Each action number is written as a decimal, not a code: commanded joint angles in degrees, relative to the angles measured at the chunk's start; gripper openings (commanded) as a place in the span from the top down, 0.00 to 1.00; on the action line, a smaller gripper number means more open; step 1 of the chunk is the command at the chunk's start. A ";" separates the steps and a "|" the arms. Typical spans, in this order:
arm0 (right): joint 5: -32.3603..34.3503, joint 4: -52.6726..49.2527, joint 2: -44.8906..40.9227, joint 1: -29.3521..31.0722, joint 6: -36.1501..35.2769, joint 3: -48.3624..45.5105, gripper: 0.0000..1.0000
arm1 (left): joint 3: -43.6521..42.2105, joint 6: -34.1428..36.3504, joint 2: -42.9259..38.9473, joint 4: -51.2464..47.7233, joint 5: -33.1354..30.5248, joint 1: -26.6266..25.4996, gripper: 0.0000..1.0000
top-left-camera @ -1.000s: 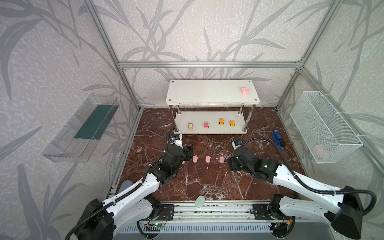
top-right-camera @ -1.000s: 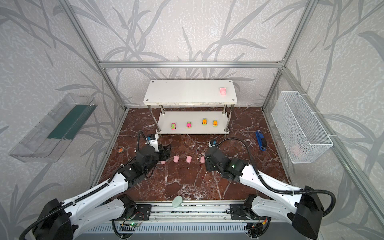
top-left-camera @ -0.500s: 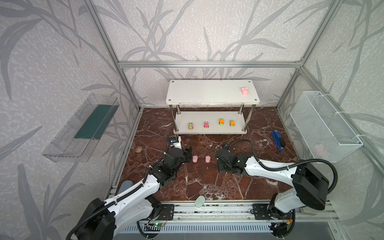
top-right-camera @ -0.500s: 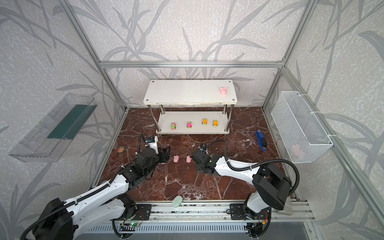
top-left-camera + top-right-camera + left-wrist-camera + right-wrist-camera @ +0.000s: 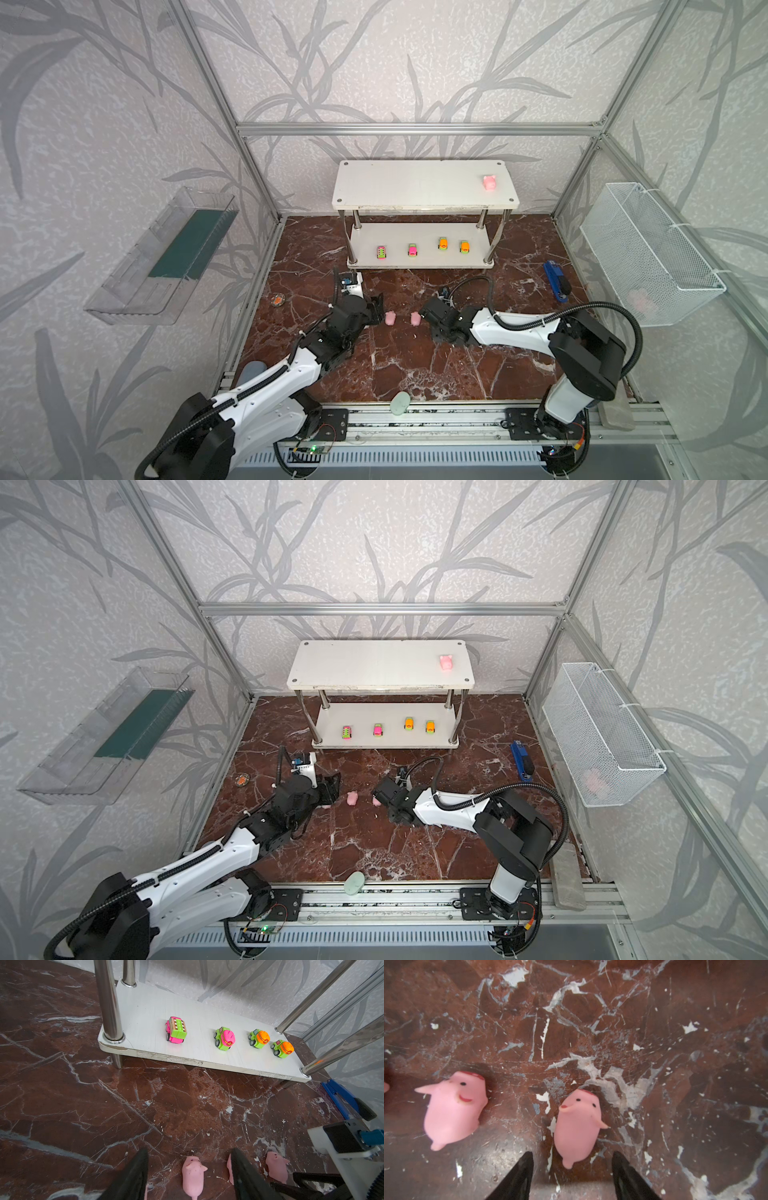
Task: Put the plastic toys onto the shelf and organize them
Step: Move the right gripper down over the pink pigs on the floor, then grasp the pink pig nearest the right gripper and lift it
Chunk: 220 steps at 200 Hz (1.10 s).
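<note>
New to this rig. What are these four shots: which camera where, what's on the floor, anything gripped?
A left arm and a right arm each end in a two-finger gripper. Both top views look down on the whole scene from one camera head; the other two come from wrist cameras. At the back stands the shelf: four toy cars on its lower board, one pig on top. Four more pigs lie on the marble floor. The left gripper is open and raised near the left-end pig; the right gripper is open at the right-end pig's rear; the two middle pigs lie between. Nothing is held.
</note>
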 commanded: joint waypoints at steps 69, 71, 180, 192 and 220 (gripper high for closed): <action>-0.08 2.79 4.48 -2.04 2.29 1.29 0.45 | -0.16 -0.92 1.08 1.23 0.72 0.58 0.39; -0.24 2.83 4.56 -2.07 2.44 1.30 0.45 | -0.21 -0.92 1.10 1.23 0.85 0.54 0.39; 0.03 4.16 5.89 -3.35 2.93 1.60 0.58 | -0.58 -1.41 2.36 2.22 1.59 0.92 0.39; 0.42 3.95 5.81 -3.40 2.95 1.43 0.62 | -0.67 -1.44 2.25 2.28 1.67 0.96 0.39; 0.68 3.03 5.07 -3.36 2.67 0.99 0.73 | -0.86 -1.55 2.27 2.43 1.61 0.97 0.39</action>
